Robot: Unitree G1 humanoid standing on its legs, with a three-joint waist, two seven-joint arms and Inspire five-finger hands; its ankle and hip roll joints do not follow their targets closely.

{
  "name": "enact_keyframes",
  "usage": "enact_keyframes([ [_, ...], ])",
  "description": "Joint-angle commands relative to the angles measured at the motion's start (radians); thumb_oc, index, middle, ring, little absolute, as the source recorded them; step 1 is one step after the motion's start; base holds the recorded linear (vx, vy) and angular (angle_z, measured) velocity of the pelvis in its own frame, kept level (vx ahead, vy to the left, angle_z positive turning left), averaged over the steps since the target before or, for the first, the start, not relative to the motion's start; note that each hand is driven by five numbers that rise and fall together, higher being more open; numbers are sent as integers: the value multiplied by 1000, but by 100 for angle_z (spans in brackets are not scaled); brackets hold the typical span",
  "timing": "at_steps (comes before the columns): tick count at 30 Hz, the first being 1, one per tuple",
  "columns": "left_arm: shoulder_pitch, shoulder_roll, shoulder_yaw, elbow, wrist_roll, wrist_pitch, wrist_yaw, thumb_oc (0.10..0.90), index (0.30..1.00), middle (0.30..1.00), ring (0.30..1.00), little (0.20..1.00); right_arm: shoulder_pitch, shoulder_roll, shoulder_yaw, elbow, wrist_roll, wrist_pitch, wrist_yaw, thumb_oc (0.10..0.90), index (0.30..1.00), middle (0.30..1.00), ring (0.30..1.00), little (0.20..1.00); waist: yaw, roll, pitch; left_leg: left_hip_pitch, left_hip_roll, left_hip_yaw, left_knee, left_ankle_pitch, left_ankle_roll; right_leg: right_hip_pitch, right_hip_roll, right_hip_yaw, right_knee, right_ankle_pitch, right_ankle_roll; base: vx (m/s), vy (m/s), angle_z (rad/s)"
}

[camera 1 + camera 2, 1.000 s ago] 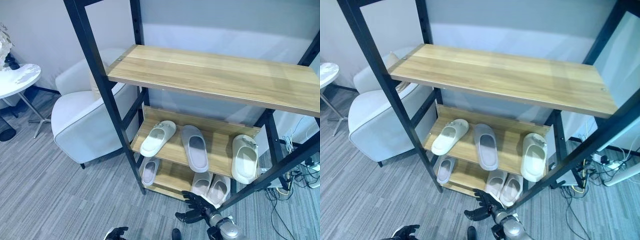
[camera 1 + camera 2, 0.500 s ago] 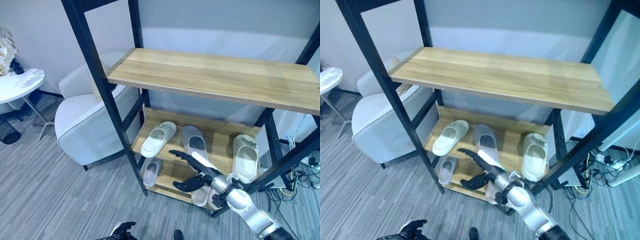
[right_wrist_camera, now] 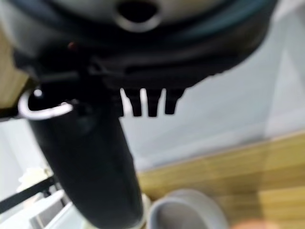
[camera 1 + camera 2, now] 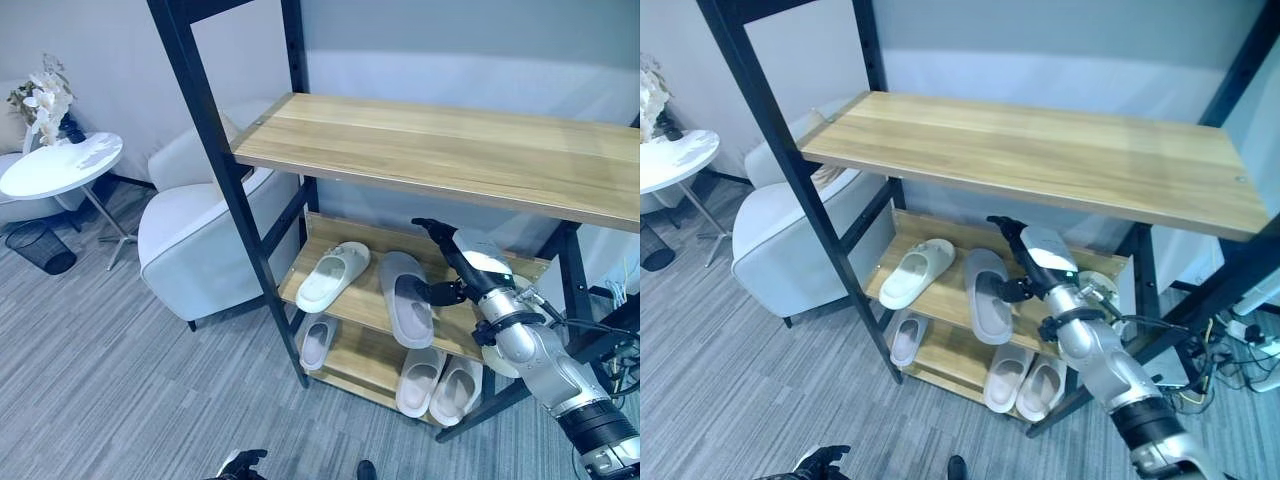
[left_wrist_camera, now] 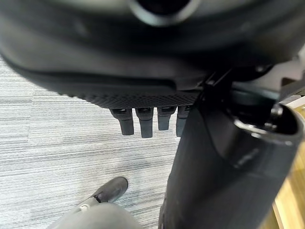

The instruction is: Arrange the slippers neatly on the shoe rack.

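Right hand (image 4: 465,262) reaching into the middle shelf of the shoe rack (image 4: 440,155) at centre right of the frame, fingers straight and released, thumb just beside the grey slipper (image 4: 407,297) lying mid-shelf. Left of that, a cream slipper (image 4: 332,276), angled. Behind the right arm, part of another cream slipper (image 4: 1099,290). On the bottom shelf, a pale pair (image 4: 438,381) side by side and a single grey slipper (image 4: 317,341) at its left end. Left hand (image 4: 238,465) low at the bottom edge over the carpet, relaxed and holding nothing. Armchair (image 4: 203,238) left of the rack; round side table (image 4: 60,165) at far left.
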Motion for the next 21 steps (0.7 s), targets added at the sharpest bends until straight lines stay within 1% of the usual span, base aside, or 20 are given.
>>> enact_keyframes([
  [1, -12, 38, -4, 61, -15, -23, 22, 800, 900, 900, 900, 900, -106, 29, -82, 3, 40, -31, -79, 800, 900, 900, 900, 900, 10, -83, -29, -31, -65, 25, 4, -39, 9, 91, -49, -4, 5, -166, 94, 18, -22, 7],
  [2, -7, 37, -12, 54, -21, -28, 24, 800, 900, 900, 900, 900, -114, 32, -80, 44, 76, -36, -79, 800, 900, 900, 900, 900, 11, -78, -24, -35, -66, 24, 4, -37, 8, 88, -49, -6, 5, -165, 94, 18, -22, 4],
  [4, -5, 37, -16, 57, -22, -27, 24, 800, 900, 900, 900, 900, -117, 33, -77, 56, 101, -38, -71, 800, 900, 900, 900, 900, 13, -74, -20, -38, -68, 22, 4, -36, 7, 86, -49, -8, 5, -165, 95, 23, -15, 4],
  [5, -5, 37, -16, 57, -22, -27, 24, 800, 900, 900, 900, 900, -117, 33, -77, 56, 101, -38, -71, 800, 900, 900, 900, 900, 13, -74, -20, -39, -68, 22, 4, -36, 7, 86, -49, -8, 5, -165, 95, 38, -2, 8],
  [7, 6, 36, -13, 61, -23, -27, 22, 800, 900, 900, 900, 900, -117, 32, -75, 75, 121, -42, -68, 800, 900, 900, 900, 900, 19, -66, -15, -45, -68, 17, 4, -36, 6, 80, -49, -14, 5, -166, 95, 40, 2, 9],
  [11, 11, 36, -9, 64, -25, -27, 24, 800, 900, 900, 900, 900, -117, 36, -76, 90, 132, -43, -75, 800, 900, 900, 900, 900, 19, -62, -10, -50, -67, 15, 4, -35, 4, 74, -50, -16, 5, -166, 96, 4, 0, 1],
  [16, 15, 43, 11, 72, -40, -24, 39, 800, 900, 900, 900, 900, -112, 45, -87, 142, 139, -24, -99, 800, 900, 900, 900, 900, 22, -52, 5, -78, -69, 9, 4, -29, 2, 47, -51, -23, 5, -165, 95, 0, 0, 0],
  [19, 15, 42, 10, 70, -44, -26, 43, 800, 900, 900, 900, 900, -113, 45, -90, 156, 144, -22, -105, 800, 900, 900, 900, 900, 23, -51, 7, -82, -70, 6, 4, -28, 2, 44, -51, -26, 5, -165, 95, 0, 0, 0],
  [20, 16, 40, 8, 69, -50, -28, 46, 800, 900, 900, 900, 900, -121, 56, -95, 184, 179, -25, -117, 800, 900, 900, 900, 900, 26, -47, 12, -94, -71, 5, 4, -26, 0, 34, -52, -28, 5, -164, 95, 0, 0, 0],
  [21, 15, 41, 5, 67, -54, -29, 46, 800, 900, 900, 900, 900, -128, 55, -95, 192, 187, -25, -123, 800, 900, 900, 900, 900, 27, -45, 13, -99, -72, 4, 4, -25, 0, 27, -52, -30, 5, -163, 95, 0, 0, 0],
])
